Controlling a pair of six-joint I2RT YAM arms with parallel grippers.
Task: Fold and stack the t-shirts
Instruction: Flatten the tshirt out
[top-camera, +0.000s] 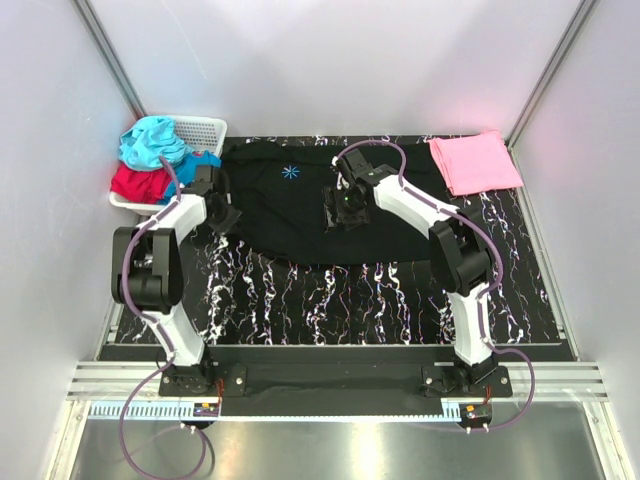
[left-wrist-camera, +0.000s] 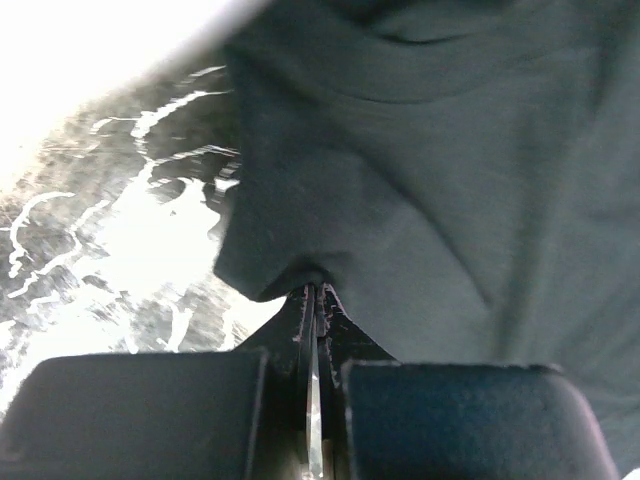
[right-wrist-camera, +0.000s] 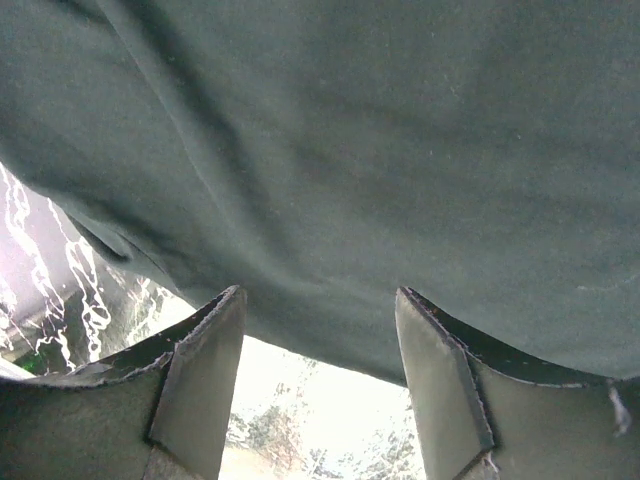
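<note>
The left gripper's (left-wrist-camera: 315, 292) fingers are pressed together, pinching an edge fold of the black t-shirt (left-wrist-camera: 430, 180), which is spread on the table (top-camera: 330, 300); the right gripper's (right-wrist-camera: 320, 315) fingers stand wide apart and empty, the shirt's hem just beyond their tips; a pink t-shirt (top-camera: 475, 162) lies at the far right

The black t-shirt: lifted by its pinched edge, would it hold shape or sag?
Probably floppy: the black t-shirt lies flat with soft wrinkles, bunching where the left fingers pinch its edge. Lifted, it would likely drape and trail. Being large, it may drag across the table.
</note>
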